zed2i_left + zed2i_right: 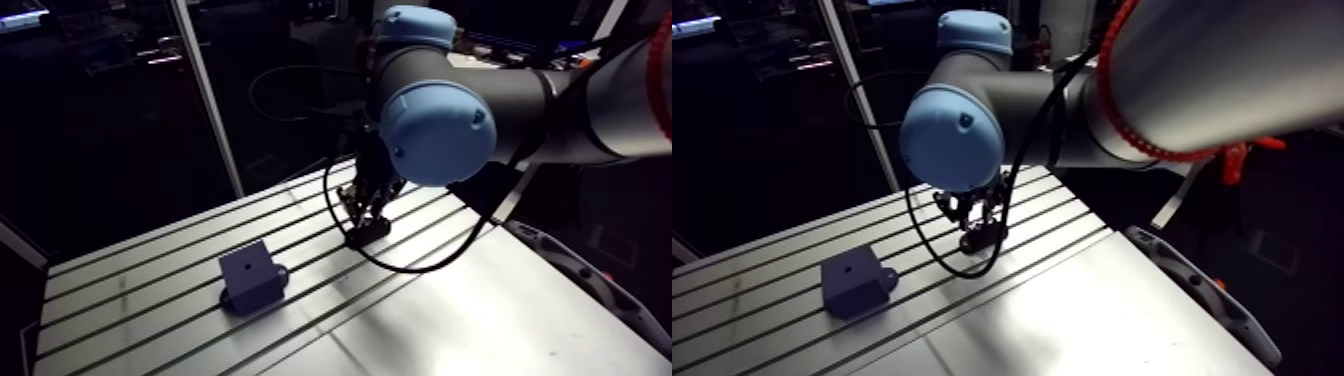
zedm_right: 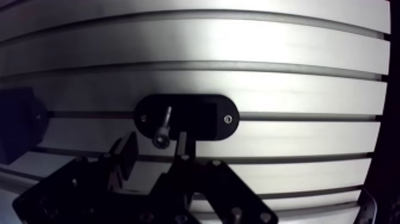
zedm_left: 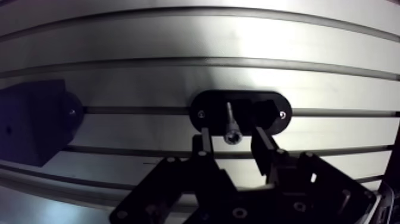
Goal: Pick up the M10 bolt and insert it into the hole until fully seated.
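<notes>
Arm view: the gripper (image 1: 366, 218) hangs low over a black holder (image 1: 368, 234) on the slotted table (image 1: 480, 300), and its fingers are too dark to read. The block (image 1: 250, 277) with the hole (image 1: 247, 270) sits well apart.

Wrist view: the fingers stand apart. The M10 bolt (image 3: 230, 122) rests in the holder between them, apparently untouched. The block is partly cut off.

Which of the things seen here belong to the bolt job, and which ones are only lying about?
Job:
M10 bolt, standing in its black holder
dark block with the hole
gripper, open around the bolt's head

Only there:
slotted table, as support
</notes>
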### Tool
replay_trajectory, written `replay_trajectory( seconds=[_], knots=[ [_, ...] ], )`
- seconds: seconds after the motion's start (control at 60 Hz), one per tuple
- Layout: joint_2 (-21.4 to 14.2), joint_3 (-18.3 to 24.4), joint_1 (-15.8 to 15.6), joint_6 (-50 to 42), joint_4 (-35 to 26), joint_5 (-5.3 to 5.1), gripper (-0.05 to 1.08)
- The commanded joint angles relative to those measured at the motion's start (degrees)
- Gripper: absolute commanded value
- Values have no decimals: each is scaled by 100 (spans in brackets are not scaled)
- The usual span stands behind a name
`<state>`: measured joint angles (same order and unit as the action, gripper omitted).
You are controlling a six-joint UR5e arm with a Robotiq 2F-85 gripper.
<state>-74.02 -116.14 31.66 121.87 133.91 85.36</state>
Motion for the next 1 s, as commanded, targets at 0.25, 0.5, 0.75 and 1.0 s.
replay_trajectory(
  seconds=[0.25, 0.5, 0.75, 1.0],
  knots=[
    [68, 51, -89, -9, 1, 2, 53],
    [68, 76, -89, -17, 9, 10, 53],
    [60, 62, -80, -16, 9, 71, 53],
    [60, 25, -80, -17, 175, 213, 53]
  ],
)
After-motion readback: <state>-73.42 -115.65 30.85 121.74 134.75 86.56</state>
